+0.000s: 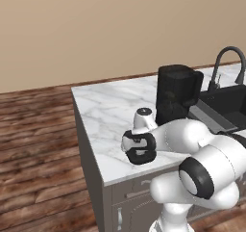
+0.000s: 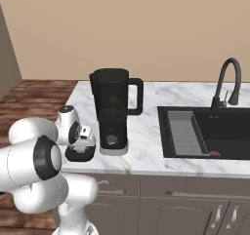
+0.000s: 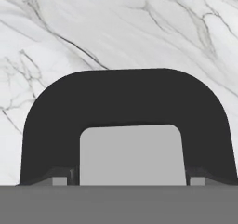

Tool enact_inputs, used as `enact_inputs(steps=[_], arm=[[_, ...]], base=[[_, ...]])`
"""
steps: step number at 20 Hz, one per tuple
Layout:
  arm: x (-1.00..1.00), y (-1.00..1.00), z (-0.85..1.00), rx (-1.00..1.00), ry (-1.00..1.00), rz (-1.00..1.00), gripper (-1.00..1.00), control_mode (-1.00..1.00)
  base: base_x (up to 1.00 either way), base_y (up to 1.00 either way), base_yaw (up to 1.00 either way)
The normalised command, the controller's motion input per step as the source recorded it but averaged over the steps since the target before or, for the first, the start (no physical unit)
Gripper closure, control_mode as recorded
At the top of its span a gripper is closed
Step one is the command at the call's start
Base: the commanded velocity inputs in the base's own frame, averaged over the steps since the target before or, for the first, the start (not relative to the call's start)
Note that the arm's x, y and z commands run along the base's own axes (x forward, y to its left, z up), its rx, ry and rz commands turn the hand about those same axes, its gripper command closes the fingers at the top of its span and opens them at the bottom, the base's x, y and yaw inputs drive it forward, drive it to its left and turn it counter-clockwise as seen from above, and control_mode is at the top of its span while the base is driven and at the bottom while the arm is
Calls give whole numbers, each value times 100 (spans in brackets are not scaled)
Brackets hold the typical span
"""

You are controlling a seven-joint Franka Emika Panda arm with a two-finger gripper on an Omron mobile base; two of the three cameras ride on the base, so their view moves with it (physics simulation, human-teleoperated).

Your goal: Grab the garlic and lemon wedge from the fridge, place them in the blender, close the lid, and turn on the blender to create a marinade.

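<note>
The lid [image 3: 125, 111] lies flat on the white marble counter [image 1: 103, 108], near the front edge and just to the left of the blender [image 2: 113, 113]. It is a black square with round corners and a grey square in its middle. It has no long side to speak of; its flat face points up. The blender stands upright, with its handle on the side toward the sink [image 2: 222, 131]. Its top is open, and a small yellowish bit shows through the dark jar. The arm comes up from the base, bends at the elbow and reaches forward and low over the counter. The hand points straight down, right over the lid. In the hand view the lid sits very close under the camera. The gripper [image 3: 125, 181] has one fingertip at each side of the lid's grey square, down against the lid. The fingers [image 3: 59, 179] are spread wide, near the lid's two sides. I cannot tell if they are squeezing the lid yet. A black tap [image 2: 227, 80] curves over the sink.
</note>
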Motion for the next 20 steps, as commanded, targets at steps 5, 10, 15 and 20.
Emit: enact_inputs(steps=[5,10,15,20], arm=[[-3,0,-6,0,0,-1,100,-100],[-8,0,47,0,0,-1,100,-100],[-5,0,68,0,0,0,100,-100],[-2,0,81,0,0,0,100,-100]], base=[[0,0,0],[0,0,0],[0,0,0],[0,0,0]])
